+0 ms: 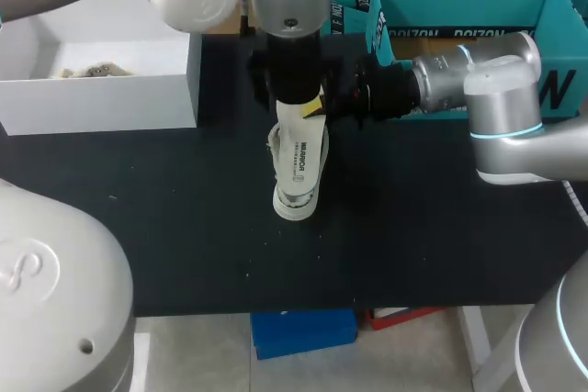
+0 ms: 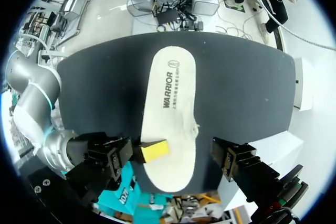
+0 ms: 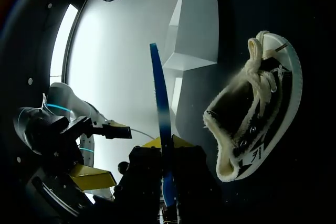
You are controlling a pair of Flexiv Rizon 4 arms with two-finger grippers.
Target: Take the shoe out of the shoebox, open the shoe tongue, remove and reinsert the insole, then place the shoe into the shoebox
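Our right jaws are clenched on the insole [image 2: 170,103]. One yellow fingertip [image 2: 155,150] presses on its white printed face and the other sits beneath it. In the right wrist view the insole shows edge-on between the two tips as a thin blue strip. It is held roughly flat, white face up, over the black tabletop [image 1: 184,227] and directly below our left arm's wrist. Its long axis runs from the far side of the tabletop toward us. The grip is on the broader, far end, and the narrower end with the print points our way.

The shoe [image 3: 252,119] rests on the tabletop under the insole, out of the box, with its long axis running much the same way. In the head view only its laces and a rounded white end peek out from under the insole. From the right wrist we see its fleece-lined opening, the laces and the white sole rim. We cannot tell which end is the toe, or whether it sits square on its sole.

Our left jaws are released, the yellow tips standing well apart with nothing between them, above the insole.

The teal shoebox [image 1: 542,6] stands open at the far right, behind our right arm [image 1: 487,89]. A white box [image 1: 101,98] sits at the far left.
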